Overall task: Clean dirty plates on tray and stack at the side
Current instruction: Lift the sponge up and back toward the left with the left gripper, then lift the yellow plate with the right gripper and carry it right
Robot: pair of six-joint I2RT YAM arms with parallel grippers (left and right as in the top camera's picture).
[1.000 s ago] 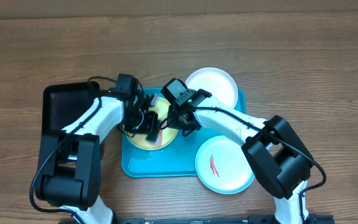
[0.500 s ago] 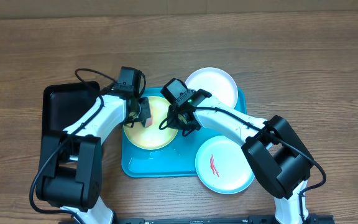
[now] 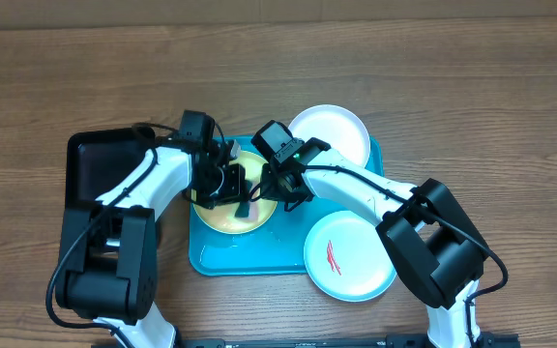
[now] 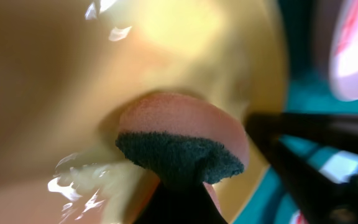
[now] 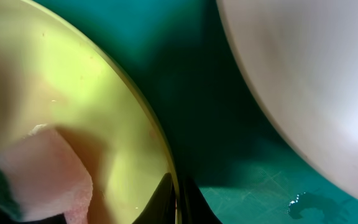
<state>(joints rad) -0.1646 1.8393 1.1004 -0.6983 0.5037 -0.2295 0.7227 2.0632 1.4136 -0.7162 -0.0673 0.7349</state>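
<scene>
**A:** Which step is the robot on?

**B:** Scrubbing the yellow-green plate [image 3: 222,215], which lies in the left half of the blue tray [image 3: 225,253]. The left jaws are clenched on a sponge [image 4: 179,134], pink with a dark scouring layer, set against the plate's wet face. The right jaws pinch that plate's rim, seemingly to steady it.

**A:** And next?

**B:** Probably finishing the wipe, then lifting the sponge away. The wet rim may slip. The streaked white plate [image 3: 349,256], at the tray's near right corner, looks unwashed.

**A:** What differs between views?

**B:** Only the overhead shows the black tray [image 3: 100,169]. Only the wrist views show the rim pinch.
</scene>
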